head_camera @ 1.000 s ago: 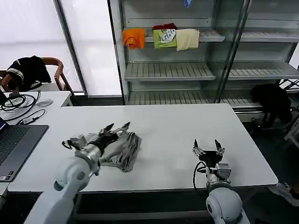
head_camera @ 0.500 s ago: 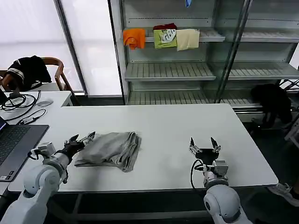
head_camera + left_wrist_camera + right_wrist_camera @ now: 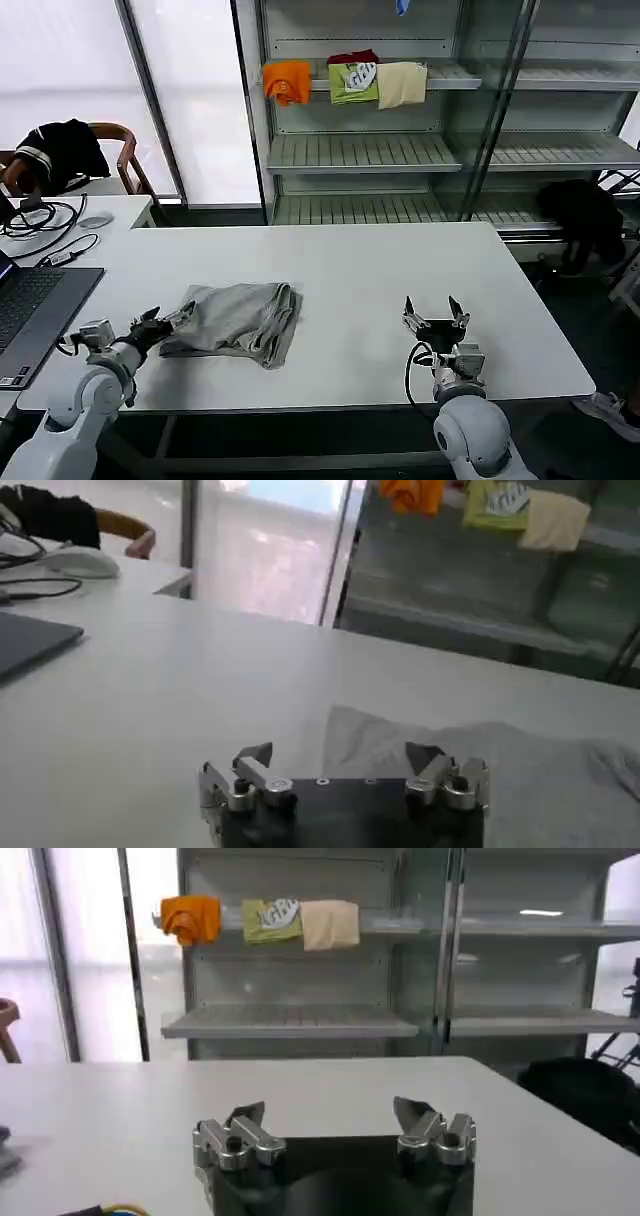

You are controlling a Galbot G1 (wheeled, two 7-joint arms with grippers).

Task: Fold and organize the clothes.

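1. The grey shirt [image 3: 237,322] lies folded into a compact bundle on the white table [image 3: 360,270], left of centre and near the front edge.
2. The left gripper [image 3: 168,318] sits low at the shirt's left edge, fingers spread and holding nothing; in the left wrist view the left gripper [image 3: 340,762] points straight at the cloth just ahead of it.
3. The right gripper [image 3: 430,311] waits well apart from the shirt over bare table, fingers likewise spread and empty.
4. Risk, as I judge it: a low sweep by the left fingers could snag the top layer and drag the fold open, or push the bundle along instead of pinching it (the fabric looks loose and soft).
5. The head view gives the bundle's whole outline and both arms. The left wrist view shows the near cloth edge lying flat on the table, while the right wrist view of the right gripper [image 3: 330,1120] looks toward the shelving, with an orange garment [image 3: 192,918] hanging there.
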